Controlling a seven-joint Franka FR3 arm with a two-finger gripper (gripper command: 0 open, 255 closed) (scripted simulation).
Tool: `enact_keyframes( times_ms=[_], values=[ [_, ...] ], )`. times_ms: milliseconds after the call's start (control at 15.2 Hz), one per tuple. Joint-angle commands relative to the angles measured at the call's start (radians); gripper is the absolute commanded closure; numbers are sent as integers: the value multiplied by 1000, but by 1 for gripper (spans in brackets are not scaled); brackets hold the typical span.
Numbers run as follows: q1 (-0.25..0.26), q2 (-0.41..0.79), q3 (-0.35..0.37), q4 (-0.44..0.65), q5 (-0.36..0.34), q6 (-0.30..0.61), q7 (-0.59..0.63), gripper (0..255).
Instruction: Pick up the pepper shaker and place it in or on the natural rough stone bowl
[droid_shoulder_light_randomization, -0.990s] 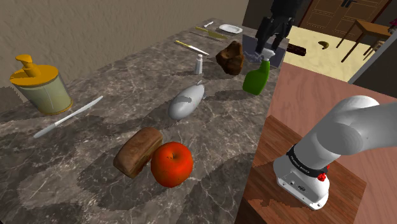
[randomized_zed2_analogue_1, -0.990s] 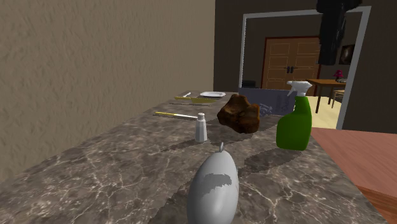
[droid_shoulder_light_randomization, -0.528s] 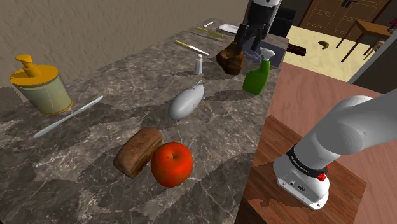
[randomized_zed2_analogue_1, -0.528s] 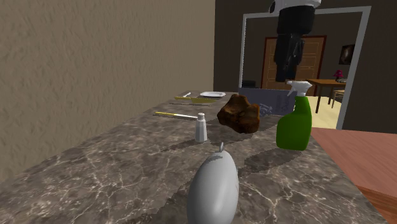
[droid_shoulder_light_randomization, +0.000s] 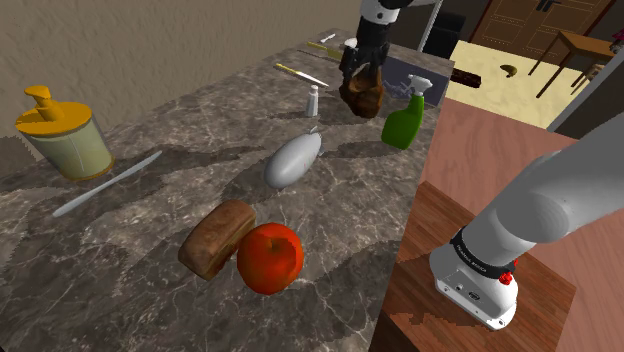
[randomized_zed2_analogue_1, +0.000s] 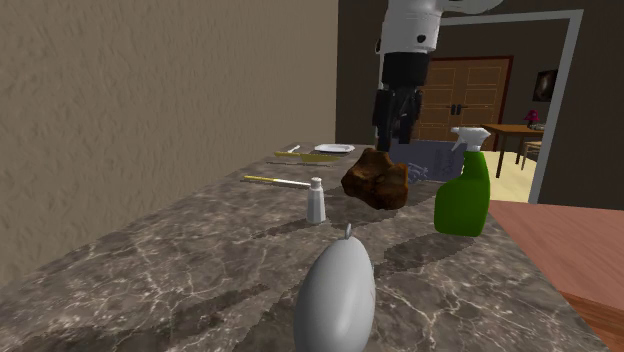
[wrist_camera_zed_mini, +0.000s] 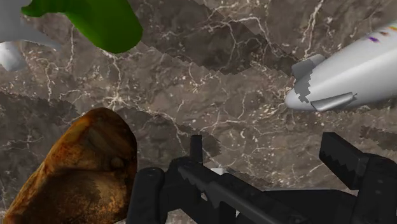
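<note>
1. The pepper shaker (droid_shoulder_light_randomization: 313, 100), small and white, is seen standing upright on the dark marbled surface (droid_shoulder_light_randomization: 190, 140), in the upper middle of the shoulder view. It stands near the centre of the second exterior view (randomized_zed2_analogue_1: 317, 201). It is touched by nothing.
2. The rough brown stone bowl (droid_shoulder_light_randomization: 362, 93) is found to the shaker's right in both exterior views (randomized_zed2_analogue_1: 376, 180), near it but apart.
3. The hand (droid_shoulder_light_randomization: 356, 72) is held above the bowl rather than above the shaker, pointing down (randomized_zed2_analogue_1: 393, 135). In the wrist view its fingers (wrist_camera_zed_mini: 149, 194) are spread apart, with nothing clasped between them, and the bowl (wrist_camera_zed_mini: 70, 172) lies beside one finger.
4. The step in hand is judged to be the approach. The pick has not yet been made.
5. For the next move, the hand would need to be carried toward the shoulder view's left, off the bowl and over the shaker. It would then be lowered so that the slim body is straddled before the fingers are closed. Care is called for, since the bowl is close by and the shaker looks easily tipped.
6. Further out, a green spray bottle (droid_shoulder_light_randomization: 405, 122) is seen to the right of the bowl, and a grey oval thing (droid_shoulder_light_randomization: 293, 160) lower in the frame.
</note>
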Motion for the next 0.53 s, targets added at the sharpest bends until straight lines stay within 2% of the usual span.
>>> enact_keyframes(
  times_ms=[0,462],
  values=[
    [-2,75,2,40,-12,47,3,0],
    [-5,331,3,239,-59,138,16,0]
  ],
)
